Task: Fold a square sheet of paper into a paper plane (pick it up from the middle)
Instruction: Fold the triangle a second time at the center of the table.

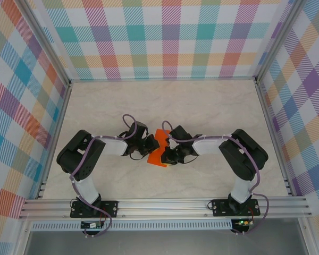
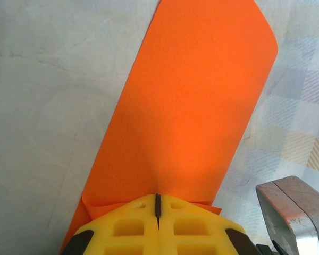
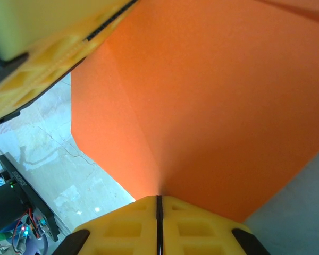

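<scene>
The orange sheet of paper [image 1: 160, 146] hangs between my two grippers over the middle of the table, folded over on itself. In the left wrist view it is a long doubled strip [image 2: 191, 106] with a rounded far corner and a second layer showing at the near edge. My left gripper [image 2: 158, 197] is shut on that near edge. In the right wrist view the paper [image 3: 218, 106] bends along a soft crease that runs into my right gripper [image 3: 159, 197], which is shut on it. The left gripper's yellow fingers [image 3: 48, 58] pinch the same sheet opposite. From above, the left gripper [image 1: 148, 146] and right gripper [image 1: 170, 154] face each other.
Pale marbled tabletop [image 1: 212, 106] lies on all sides, enclosed by checked walls [image 1: 165, 37] and a metal rail [image 1: 165, 204] at the near edge. A shiny metal part [image 2: 295, 212] shows at the lower right of the left wrist view.
</scene>
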